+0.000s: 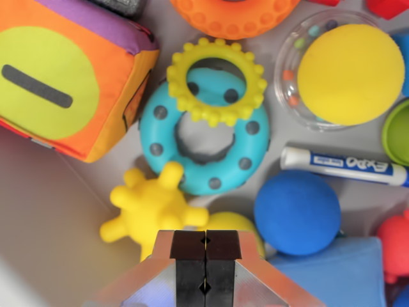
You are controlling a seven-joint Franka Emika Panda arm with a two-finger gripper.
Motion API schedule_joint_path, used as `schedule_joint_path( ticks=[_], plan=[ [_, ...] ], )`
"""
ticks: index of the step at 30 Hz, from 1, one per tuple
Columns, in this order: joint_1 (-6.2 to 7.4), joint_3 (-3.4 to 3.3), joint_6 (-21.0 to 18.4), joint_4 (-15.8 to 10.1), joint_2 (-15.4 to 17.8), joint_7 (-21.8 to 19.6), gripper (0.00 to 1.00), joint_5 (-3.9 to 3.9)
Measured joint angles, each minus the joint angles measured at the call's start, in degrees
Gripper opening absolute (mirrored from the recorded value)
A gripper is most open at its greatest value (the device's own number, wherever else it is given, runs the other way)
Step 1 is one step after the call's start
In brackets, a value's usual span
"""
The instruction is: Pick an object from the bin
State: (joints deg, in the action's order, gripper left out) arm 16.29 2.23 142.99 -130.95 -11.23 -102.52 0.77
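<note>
At six o'clock in your wrist view, jaws pressed together on nothing, gripper (205,252), yellow spiky ball (152,208) at their ten o'clock, blue ball (297,212) at two o'clock, teal ring (204,137) at twelve.

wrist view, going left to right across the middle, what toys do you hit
soft cube → teal ring with the yellow ring lying on it → marker. The clear rattle and yellow ball sit higher up, so they are left out.
</note>
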Motion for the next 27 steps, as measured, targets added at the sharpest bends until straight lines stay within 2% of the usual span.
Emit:
schedule_joint_path(
  ticks=[15, 27],
  plan=[
    [0.00, 0.00, -8.49, 1.78, 6.40, 0.30, 0.00, -0.39],
    [0.00, 0.00, -13.61, 3.58, 9.46, 0.41, 0.00, -0.53]
  ],
)
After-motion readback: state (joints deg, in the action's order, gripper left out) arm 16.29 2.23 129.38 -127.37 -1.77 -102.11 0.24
